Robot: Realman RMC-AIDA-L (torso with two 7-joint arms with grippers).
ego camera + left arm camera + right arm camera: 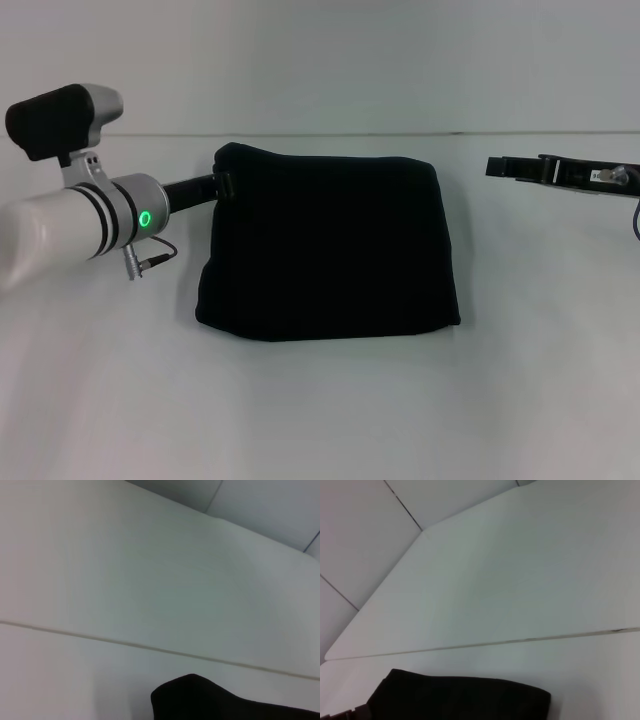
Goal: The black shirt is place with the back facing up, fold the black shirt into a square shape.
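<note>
While the black shirt [330, 245] sat mid-table as a folded, roughly square bundle, the left gripper [222, 186] was right at its far-left corner, touching the fabric there. Couldn't tell whether those fingers were clamped on the cloth or just resting against it — black on black, basically no contrast. The right gripper [492, 166] was off to the right of the shirt, near its far-right corner but clearly apart from it, and I couldn't tell if its fingers were apart or together either.

The bundle was a bit wider than deep, so its long axis ran left to right, with a rounded fold along the far edge and the near edge slightly curved. The white table [320, 410] showed all around it.

The left arm reached in from the left, roughly level and angled toward the far corner — a green ring light [146, 218] glowed on its wrist. The right arm came in from the right edge, held about horizontal.
</note>
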